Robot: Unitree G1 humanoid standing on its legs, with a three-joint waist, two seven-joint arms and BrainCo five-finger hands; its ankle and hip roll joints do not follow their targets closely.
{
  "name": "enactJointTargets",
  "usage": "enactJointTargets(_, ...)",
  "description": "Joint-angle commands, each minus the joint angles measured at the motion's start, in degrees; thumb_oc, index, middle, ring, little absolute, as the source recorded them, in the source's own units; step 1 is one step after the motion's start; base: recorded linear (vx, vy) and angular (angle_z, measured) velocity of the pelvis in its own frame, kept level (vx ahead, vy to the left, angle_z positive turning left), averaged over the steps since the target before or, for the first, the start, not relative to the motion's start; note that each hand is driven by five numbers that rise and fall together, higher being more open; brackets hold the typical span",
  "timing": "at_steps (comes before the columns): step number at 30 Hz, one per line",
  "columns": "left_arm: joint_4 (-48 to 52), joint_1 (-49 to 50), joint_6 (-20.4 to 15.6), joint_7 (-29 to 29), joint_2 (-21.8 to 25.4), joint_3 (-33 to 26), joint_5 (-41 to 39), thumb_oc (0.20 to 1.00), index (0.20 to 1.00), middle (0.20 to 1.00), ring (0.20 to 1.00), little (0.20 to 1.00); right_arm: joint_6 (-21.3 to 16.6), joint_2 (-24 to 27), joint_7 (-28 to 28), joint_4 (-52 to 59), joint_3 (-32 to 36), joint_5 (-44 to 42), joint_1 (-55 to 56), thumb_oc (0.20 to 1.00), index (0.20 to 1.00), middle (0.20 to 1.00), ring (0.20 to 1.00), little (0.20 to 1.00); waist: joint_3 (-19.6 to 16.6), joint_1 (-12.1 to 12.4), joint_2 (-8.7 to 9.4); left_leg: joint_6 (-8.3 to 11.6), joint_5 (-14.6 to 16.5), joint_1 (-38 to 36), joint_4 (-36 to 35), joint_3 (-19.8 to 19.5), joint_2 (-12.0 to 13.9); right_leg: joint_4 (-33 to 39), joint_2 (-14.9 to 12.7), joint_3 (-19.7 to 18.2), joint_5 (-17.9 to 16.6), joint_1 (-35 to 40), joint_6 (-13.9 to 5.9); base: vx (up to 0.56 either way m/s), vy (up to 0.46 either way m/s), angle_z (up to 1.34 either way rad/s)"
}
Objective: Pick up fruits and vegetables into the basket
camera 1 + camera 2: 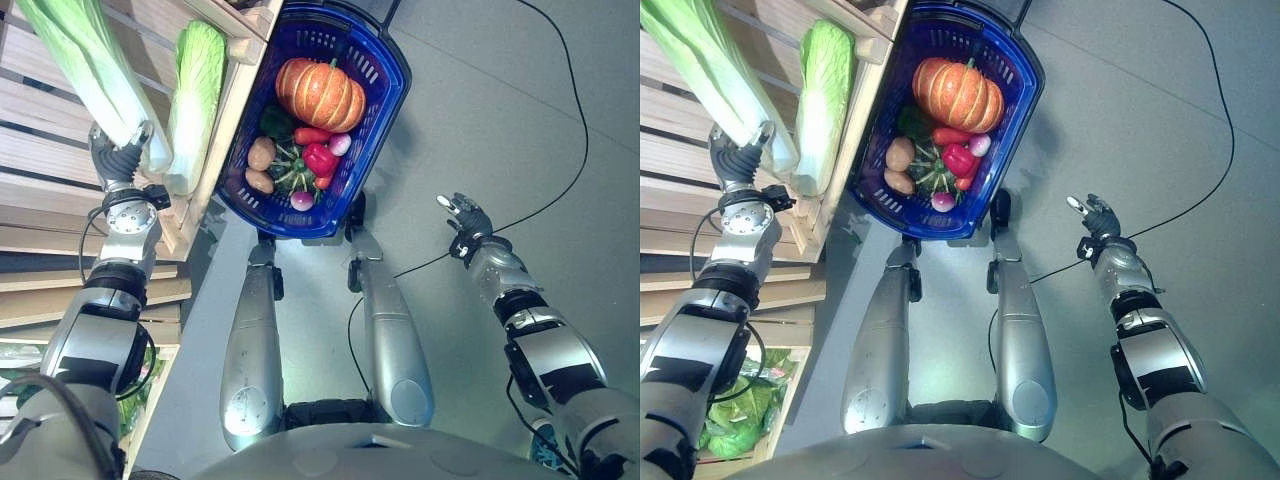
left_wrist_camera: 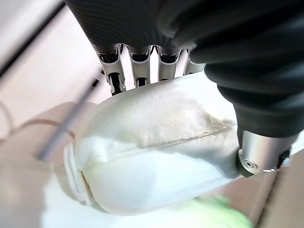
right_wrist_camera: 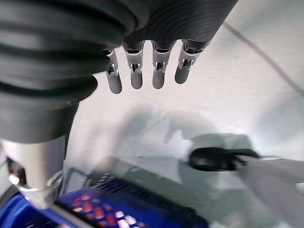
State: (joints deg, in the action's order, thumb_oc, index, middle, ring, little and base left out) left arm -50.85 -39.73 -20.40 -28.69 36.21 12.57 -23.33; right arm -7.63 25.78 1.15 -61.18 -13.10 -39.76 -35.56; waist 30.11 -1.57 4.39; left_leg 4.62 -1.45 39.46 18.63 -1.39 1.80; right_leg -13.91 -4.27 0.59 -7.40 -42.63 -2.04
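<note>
While left hand (image 1: pixel 118 150) grips cabbage (image 1: pixel 85 60), basket (image 1: pixel 385 90) holds pumpkin (image 1: pixel 320 92); peppers (image 1: pixel 318 158).

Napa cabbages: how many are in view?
2. One napa cabbage is gripped at its white base by the left hand; the other cabbage lies beside it on the wooden shelf.
</note>
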Motion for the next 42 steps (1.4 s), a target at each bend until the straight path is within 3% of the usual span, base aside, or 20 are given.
enactJointTargets(1, 4.1, -0.5, -3.7, -2.5, -1.2, -3.0, 5.6, 0.2, 0.2, 0.2, 0.2, 0.2, -3.1, 3.1, 2.4, 4.6, 1.8, -2.5, 3.5, 1.0, 1.0, 1.0, 1.0, 1.0, -0.3, -0.2, -3.98, -0.98, -0.1, -0.7, -2.8, 0.7, -2.8, -5.2, 2.8, 3.9, 9.4, 4.0, -0.13, 0.0, 0.0, 0.0)
enactJointTargets(15, 13.8, -0.6, 3.3, 2.8, 2.0, 2.8, 14.0, 0.2, 0.2, 0.2, 0.2, 0.2, -6.0, 3.9, 8.1, 20.9, 2.4, -0.9, 5.0, 1.0, 1.0, 1.0, 1.0, 1.0, -0.3, -0.8, -5.28, -1.11, -0.5, -1.2, -3.9, 1.7, -2.9, -4.4, 2.3, 4.2, 8.8, 4.4, -0.59, 0.0, 0.009, 0.0)
enactJointTargets(27, 23.4, 0.5, 0.6, 12.7, 4.4, 5.6, 14.0, 0.2, 0.2, 0.2, 0.2, 0.2, -7.2, 3.9, 8.4, 28.8, 2.4, 0.9, 6.2, 1.0, 1.0, 1.0, 1.0, 1.0, -0.3, -0.9, -6.25, -1.07, -0.8, -1.5, -4.6, 2.4, -3.0, -3.6, 1.6, 4.4, 8.3, 4.7, -1.08, 0.0, 0.001, 0.0)
enactJointTargets(42, 32.0, 0.3, 2.6, 25.2, 6.4, 11.5, 12.0, 0.2, 0.2, 0.2, 0.2, 0.2, -8.0, 4.0, 1.1, 38.8, -0.6, -3.8, 6.2, 1.0, 1.0, 1.0, 1.0, 1.0, -0.3, -1.2, -6.27, -1.16, -1.3, -2.4, -5.8, 3.1, -2.6, -2.7, 1.5, 4.4, 7.7, 5.4, -1.72, 0.0, 0.0, 0.0)
